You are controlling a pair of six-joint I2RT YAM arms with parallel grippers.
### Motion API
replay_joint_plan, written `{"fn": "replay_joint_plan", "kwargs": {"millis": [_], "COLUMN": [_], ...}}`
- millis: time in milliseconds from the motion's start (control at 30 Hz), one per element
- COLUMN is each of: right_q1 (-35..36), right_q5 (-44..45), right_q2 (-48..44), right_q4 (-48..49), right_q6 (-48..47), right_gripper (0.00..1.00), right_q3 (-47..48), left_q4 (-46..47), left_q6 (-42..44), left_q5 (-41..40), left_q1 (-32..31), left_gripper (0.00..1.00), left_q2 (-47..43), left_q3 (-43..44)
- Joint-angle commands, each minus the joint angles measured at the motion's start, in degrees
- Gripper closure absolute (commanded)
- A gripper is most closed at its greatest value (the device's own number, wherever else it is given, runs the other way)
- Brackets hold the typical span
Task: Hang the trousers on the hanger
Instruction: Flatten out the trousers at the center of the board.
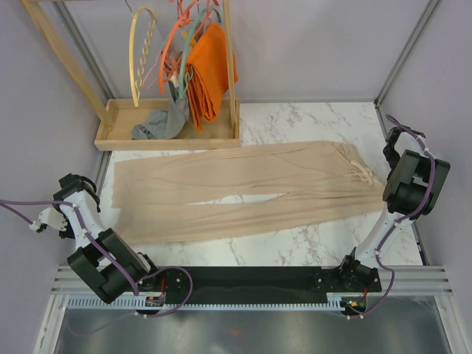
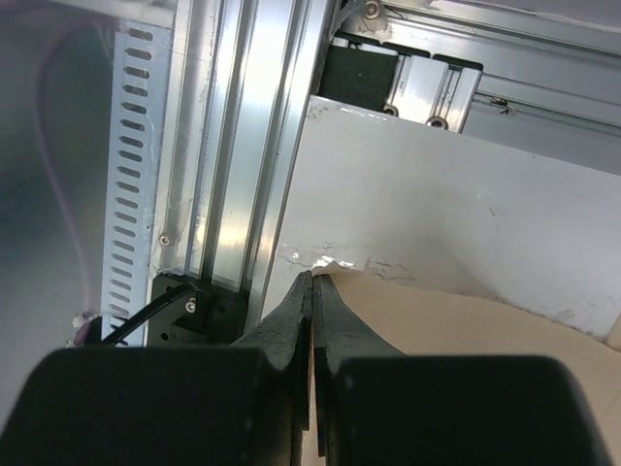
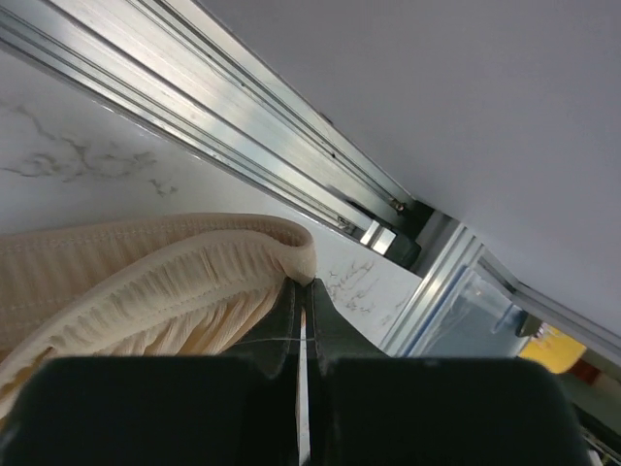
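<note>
The beige trousers point(image 1: 243, 173) lie flat across the marble table, drawstring waist to the right and both legs running left. The pale yellow hanger point(image 1: 133, 55) hangs on the wooden rack at the back left. In the left wrist view my left gripper point(image 2: 312, 277) is shut, its tips lined up with the corner of a trouser leg point(image 2: 466, 359) by the table's edge. In the right wrist view my right gripper point(image 3: 302, 283) is shut, and the curled waistband point(image 3: 146, 282) meets its tips. Light shows through that slit, and no fabric shows inside it.
A wooden tray point(image 1: 169, 136) under the rack holds a grey garment point(image 1: 158, 122). An orange cloth point(image 1: 210, 70) and orange hangers point(image 1: 173, 40) hang above it. Aluminium rails point(image 2: 233, 146) frame the table point(image 1: 310, 236). The left arm point(image 1: 99, 269) and right arm point(image 1: 409, 184) stand at the table's sides.
</note>
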Motion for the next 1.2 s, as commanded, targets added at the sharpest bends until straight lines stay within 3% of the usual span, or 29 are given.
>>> {"fn": "replay_joint_plan", "kwargs": {"millis": [0, 200, 400, 567, 700, 733, 767, 833, 867, 933, 967, 1067, 1167], "right_q1": [0.3, 0.1, 0.1, 0.1, 0.2, 0.1, 0.2, 0.1, 0.2, 0.2, 0.2, 0.9, 5.0], "right_q5": [7.5, 11.6, 10.2, 11.3, 9.5, 9.4, 8.9, 8.9, 9.2, 9.6, 9.6, 6.7, -5.9], "right_q2": [1.7, 4.1, 5.6, 5.7, 5.5, 5.4, 5.2, 4.9, 4.7, 4.3, 3.6, 0.3, -4.5], "right_q4": [-1.8, -4.7, -4.6, -4.7, -5.3, -5.6, -5.7, -7.1, -7.7, -8.3, -8.7, -5.9, 2.7], "right_q6": [0.1, 4.0, 3.9, 2.8, 3.5, 3.7, 3.8, 4.0, 4.2, 4.2, 4.2, 4.3, 2.1], "right_gripper": [1.0, 1.0, 0.99, 0.91, 0.82, 0.75, 0.72, 0.49, 0.46, 0.31, 0.3, 0.29, 0.31], "right_q3": [-1.6, -1.9, -1.6, -2.5, -2.5, -2.2, -1.8, -0.2, 0.5, 2.2, 2.9, 5.6, 4.8], "left_q4": [1.8, 2.7, 2.7, 2.5, 2.7, 3.1, 3.1, 4.5, 4.6, 4.7, 4.9, 5.1, 5.6], "left_q6": [-3.8, -2.4, -2.5, -2.4, -3.5, -3.5, -2.9, -1.0, -1.0, -1.0, -1.1, 0.0, 2.7], "left_q5": [-6.7, -5.7, -4.4, -4.0, -1.9, -1.1, -0.7, 1.9, 2.7, 4.0, 4.5, 6.4, 12.4], "left_q1": [0.1, 0.4, 1.3, 1.7, 1.8, 1.8, 1.8, 1.8, 1.9, 1.9, 1.9, 1.8, 1.7], "left_gripper": [0.98, 0.98, 0.96, 0.96, 0.9, 0.85, 0.75, 0.54, 0.47, 0.33, 0.27, 0.23, 0.23], "left_q2": [1.2, 6.7, 10.0, 12.5, 14.9, 15.3, 15.6, 15.1, 15.1, 13.7, 13.1, 10.9, 10.3], "left_q3": [-1.5, -1.1, -0.7, -0.4, -1.3, -1.5, -1.5, -0.9, -0.9, -0.1, 0.3, 2.7, 6.8]}}
